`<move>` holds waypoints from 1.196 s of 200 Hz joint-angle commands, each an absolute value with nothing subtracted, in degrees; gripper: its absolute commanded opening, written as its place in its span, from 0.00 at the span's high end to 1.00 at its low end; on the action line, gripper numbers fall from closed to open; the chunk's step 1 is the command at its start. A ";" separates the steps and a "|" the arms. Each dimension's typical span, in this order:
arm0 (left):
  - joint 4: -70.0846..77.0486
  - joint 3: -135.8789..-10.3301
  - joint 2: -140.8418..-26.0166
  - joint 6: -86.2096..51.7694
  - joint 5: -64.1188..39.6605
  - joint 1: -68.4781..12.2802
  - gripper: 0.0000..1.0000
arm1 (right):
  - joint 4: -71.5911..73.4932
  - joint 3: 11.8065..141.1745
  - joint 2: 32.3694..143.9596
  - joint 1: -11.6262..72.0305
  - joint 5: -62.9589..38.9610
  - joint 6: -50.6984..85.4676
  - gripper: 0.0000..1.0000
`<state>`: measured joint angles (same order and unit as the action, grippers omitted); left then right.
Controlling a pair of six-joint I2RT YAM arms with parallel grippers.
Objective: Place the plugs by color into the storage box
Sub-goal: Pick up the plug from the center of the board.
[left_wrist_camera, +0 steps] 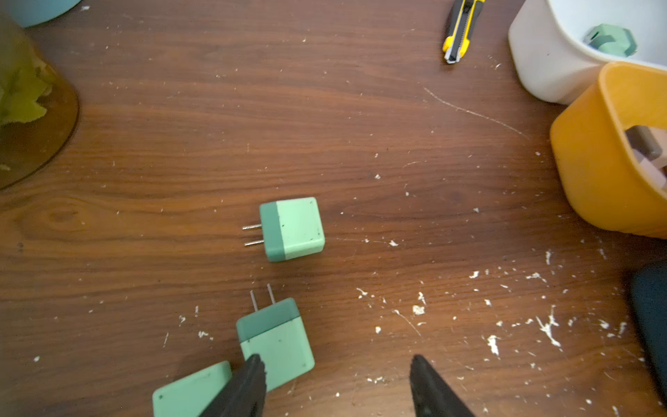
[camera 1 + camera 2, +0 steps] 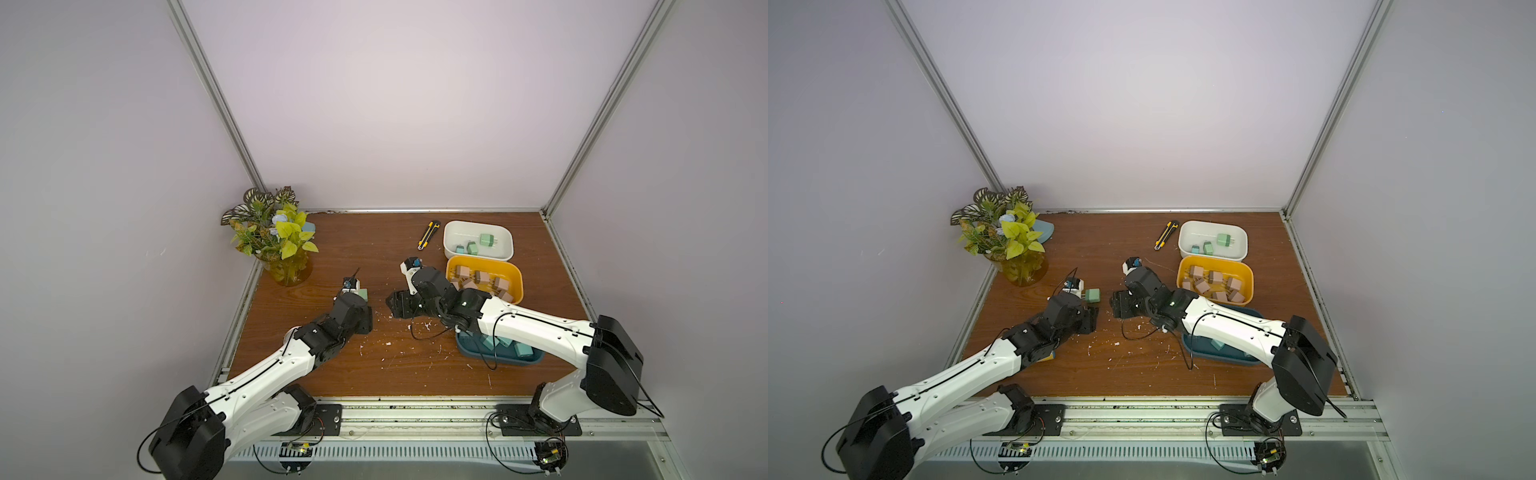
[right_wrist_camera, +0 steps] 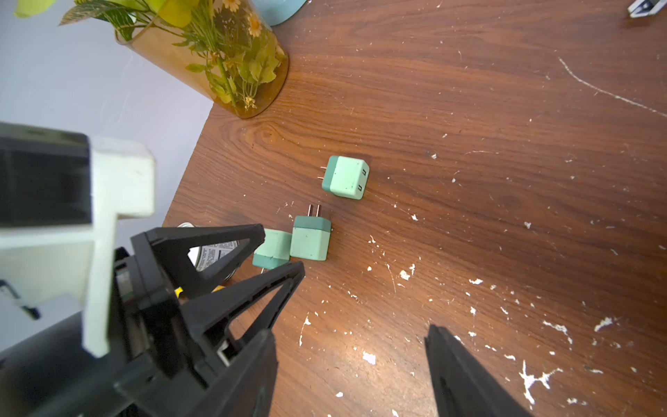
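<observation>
I'm lining up a pick: my left claw [image 1: 335, 358] hangs spread, empty, by the nearest green plug [image 1: 276, 343] on the bench [image 1: 361, 144], right claw [image 3: 350, 330] spread too; next, centre, pinch, carry to the white box [image 1: 534, 61].

White arms [image 2: 266, 374], black joints [image 2: 349, 316], seemingly thin cables [image 2: 419, 334]

Bright, even overhead light — soft shadows, wrist-view edges warped.
</observation>
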<state>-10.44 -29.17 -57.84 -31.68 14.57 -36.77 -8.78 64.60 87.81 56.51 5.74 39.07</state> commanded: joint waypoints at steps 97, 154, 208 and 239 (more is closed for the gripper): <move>1.80 -25.01 -65.42 -34.32 9.45 -26.81 0.35 | -7.65 65.73 89.07 56.87 6.88 39.18 0.29; 1.22 -26.82 -71.64 -33.22 7.31 -26.81 0.35 | -8.27 66.40 90.30 56.94 7.46 38.46 0.28; 1.01 -28.39 -76.62 -30.94 6.76 -26.80 0.44 | -8.59 67.14 91.69 56.92 6.93 38.23 0.28; 1.15 -28.20 -77.17 -30.49 6.70 -26.81 0.53 | -9.09 66.88 90.99 56.85 8.04 37.89 0.28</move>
